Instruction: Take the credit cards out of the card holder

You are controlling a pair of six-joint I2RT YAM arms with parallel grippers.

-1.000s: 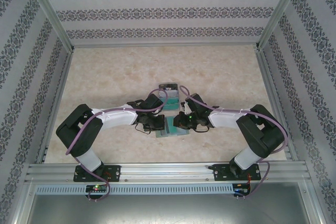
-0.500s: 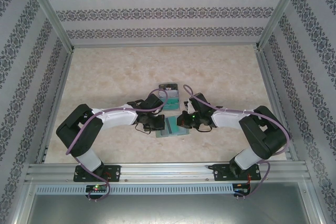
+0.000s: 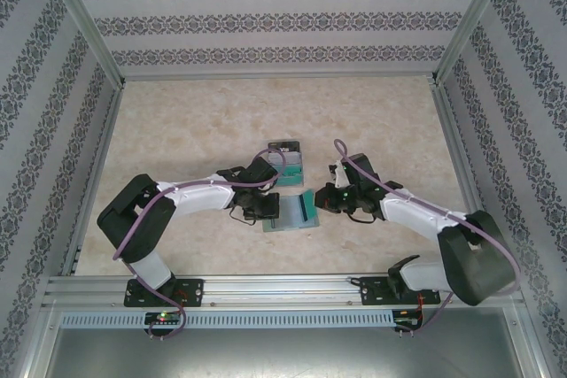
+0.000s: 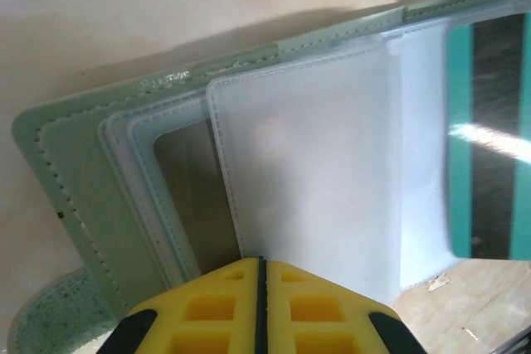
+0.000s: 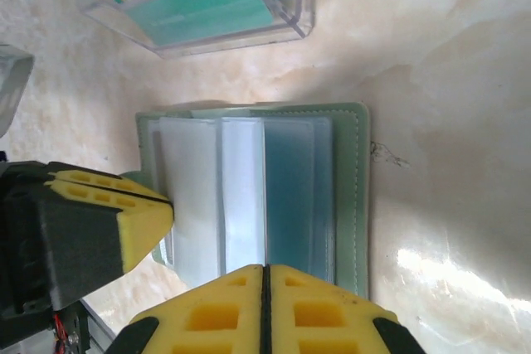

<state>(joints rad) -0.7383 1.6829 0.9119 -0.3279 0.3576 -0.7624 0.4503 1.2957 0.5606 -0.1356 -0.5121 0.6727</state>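
Observation:
The grey-green card holder [image 3: 285, 220] lies open on the table between both arms, its pale glossy sleeves [image 4: 307, 163] fanned out. My left gripper [image 3: 268, 210] is shut, and its yellow tips [image 4: 260, 261] press down on a white sleeve at the holder's left side [image 5: 153, 205]. My right gripper [image 3: 322, 204] is shut on a teal credit card [image 3: 308, 208] with a dark stripe, held tilted over the holder's right part. That card [image 4: 489, 138] hangs over the sleeves' right end. In the right wrist view the holder's green cover [image 5: 353, 188] lies under the shut tips [image 5: 265, 269], and the card is edge-on and hidden.
A clear plastic box [image 3: 285, 160] holding teal cards [image 5: 199, 6] stands just behind the holder. Bare marbled tabletop [image 3: 177, 130] spreads to the left, right and back. Metal frame rails [image 3: 266, 285] and patterned walls close the workspace.
My right gripper has drawn back to the right from the holder, bringing the teal card out with it. The left gripper has stayed pressing on the holder.

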